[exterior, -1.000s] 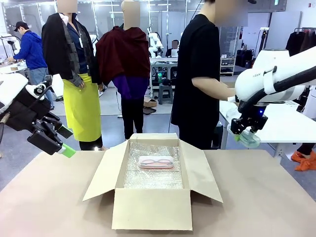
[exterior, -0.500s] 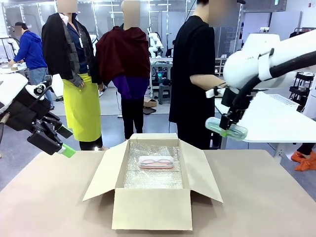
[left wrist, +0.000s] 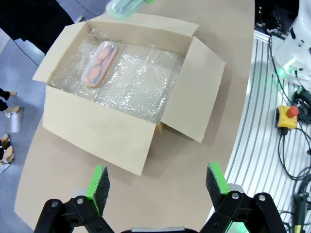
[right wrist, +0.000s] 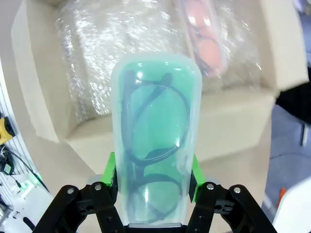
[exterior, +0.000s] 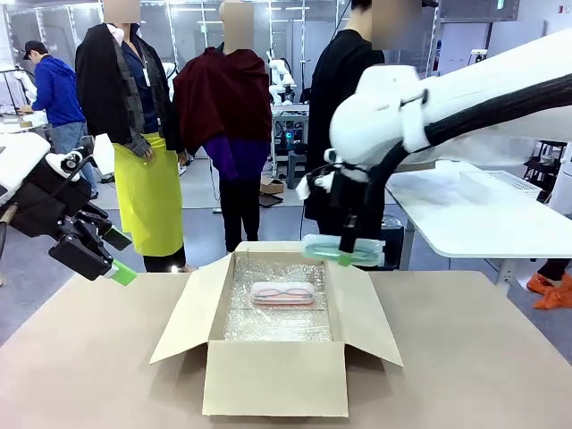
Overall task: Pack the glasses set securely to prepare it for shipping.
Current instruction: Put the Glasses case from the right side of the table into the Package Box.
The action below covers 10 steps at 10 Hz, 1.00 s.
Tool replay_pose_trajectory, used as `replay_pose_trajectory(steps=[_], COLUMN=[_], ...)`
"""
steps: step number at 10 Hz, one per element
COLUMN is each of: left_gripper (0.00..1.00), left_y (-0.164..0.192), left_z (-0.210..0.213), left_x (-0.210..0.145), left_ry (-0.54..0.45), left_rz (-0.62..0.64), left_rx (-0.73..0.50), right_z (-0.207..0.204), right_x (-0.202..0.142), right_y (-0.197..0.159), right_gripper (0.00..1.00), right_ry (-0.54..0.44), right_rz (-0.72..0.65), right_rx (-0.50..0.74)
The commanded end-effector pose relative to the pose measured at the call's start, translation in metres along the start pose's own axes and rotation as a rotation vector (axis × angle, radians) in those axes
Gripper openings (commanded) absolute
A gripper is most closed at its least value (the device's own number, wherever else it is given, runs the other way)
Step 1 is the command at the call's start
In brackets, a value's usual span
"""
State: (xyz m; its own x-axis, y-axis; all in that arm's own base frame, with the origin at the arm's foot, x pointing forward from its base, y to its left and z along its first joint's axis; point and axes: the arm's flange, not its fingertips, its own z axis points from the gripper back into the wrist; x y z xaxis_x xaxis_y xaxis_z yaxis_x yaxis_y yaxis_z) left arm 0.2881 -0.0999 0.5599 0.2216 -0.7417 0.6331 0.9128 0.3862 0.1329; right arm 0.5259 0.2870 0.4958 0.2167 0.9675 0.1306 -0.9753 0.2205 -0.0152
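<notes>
The mint green, rounded oblong clear-plastic glasses case (right wrist: 154, 121) stands lengthwise up the middle of the right wrist frame, with dark-rimmed glasses showing through its shell. In the front view it (exterior: 344, 253) hangs level just right of centre, over the far right corner of the open brown cardboard box (exterior: 275, 380). The pink clear-plastic glasses case (exterior: 282, 293) lies flat inside the box on crinkly clear bubble wrap (exterior: 277, 326), towards the far wall. It holds greyish frames. In the left wrist view the pink case (left wrist: 99, 63) sits at upper left, and the mint one (left wrist: 124, 7) is cut off by the top edge. In the right wrist view the pink case (right wrist: 206, 41) is blurred at upper right, and the mint case's lower end is hidden behind the gripper body. Whether the mint case touches the box rim cannot be told. The right gripper (right wrist: 153, 170) is clamped on the mint case, its green pads (right wrist: 111, 171) pressed against both long sides. The left gripper (left wrist: 158, 182) hangs with jaws spread wide, gripping nothing, at the left of the front view (exterior: 121, 271) above the brown table (exterior: 483, 357).
</notes>
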Motion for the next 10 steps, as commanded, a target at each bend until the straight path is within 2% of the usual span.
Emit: replay_pose_trajectory(steps=[1, 2, 5, 7, 10], left_gripper=[1.00, 1.00, 1.00, 1.00, 1.00], left_y=[0.000, 0.000, 0.000, 0.000, 0.000], left_z=[0.001, 0.001, 0.001, 0.001, 0.001], left_x=[0.001, 0.001, 0.001, 0.001, 0.001], left_ry=[-0.018, -0.018, -0.018, -0.018, -0.018], left_rz=[0.005, 0.005, 0.005, 0.005, 0.005], left_rx=[-0.007, -0.007, -0.007, -0.007, -0.007], right_z=[-0.016, -0.034, -0.084, -0.120, -0.163], right_x=[0.033, 0.054, 0.098, 0.110, 0.109], right_y=[-0.010, -0.007, -0.002, 0.002, 0.005], right_gripper=[0.37, 0.37, 0.37, 0.37, 0.37], right_ry=[0.029, 0.051, 0.086, 0.105, 0.101], right_rz=[0.157, 0.218, 0.239, 0.233, 0.227], right_rx=[0.076, 0.078, 0.165, 0.198, 0.217])
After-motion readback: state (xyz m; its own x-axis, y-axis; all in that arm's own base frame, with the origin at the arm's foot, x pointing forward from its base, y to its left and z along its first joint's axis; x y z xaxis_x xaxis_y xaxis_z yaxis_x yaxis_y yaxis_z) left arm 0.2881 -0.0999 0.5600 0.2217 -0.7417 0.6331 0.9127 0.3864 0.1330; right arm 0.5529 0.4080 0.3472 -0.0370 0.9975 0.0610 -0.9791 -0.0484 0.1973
